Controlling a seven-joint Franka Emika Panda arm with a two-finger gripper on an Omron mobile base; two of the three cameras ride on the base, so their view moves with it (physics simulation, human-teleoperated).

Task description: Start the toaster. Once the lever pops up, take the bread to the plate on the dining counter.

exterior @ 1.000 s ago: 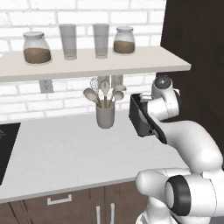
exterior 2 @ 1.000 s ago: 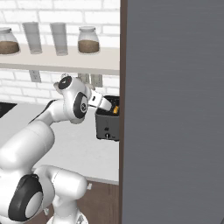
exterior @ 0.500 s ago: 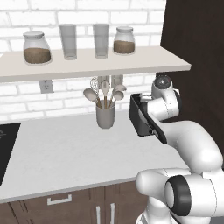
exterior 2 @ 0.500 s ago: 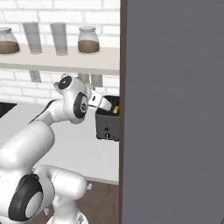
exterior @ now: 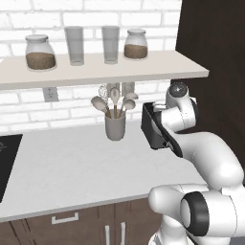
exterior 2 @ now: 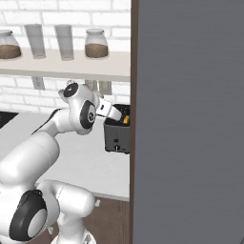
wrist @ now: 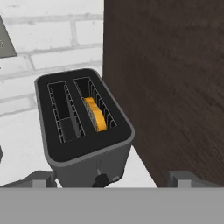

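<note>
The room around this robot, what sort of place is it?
A kitchen, it seems: a toaster with bread in one slot, a cup of utensils on the counter, and jars on a shelf.

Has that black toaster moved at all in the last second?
No. The toaster sits in the same spot beside the utensil cup on the counter.

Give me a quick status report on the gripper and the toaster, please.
Gripper open, empty, poised over the toaster. Bread sits in one slot, other slot empty. Dark cabinet wall close beside it.
</note>
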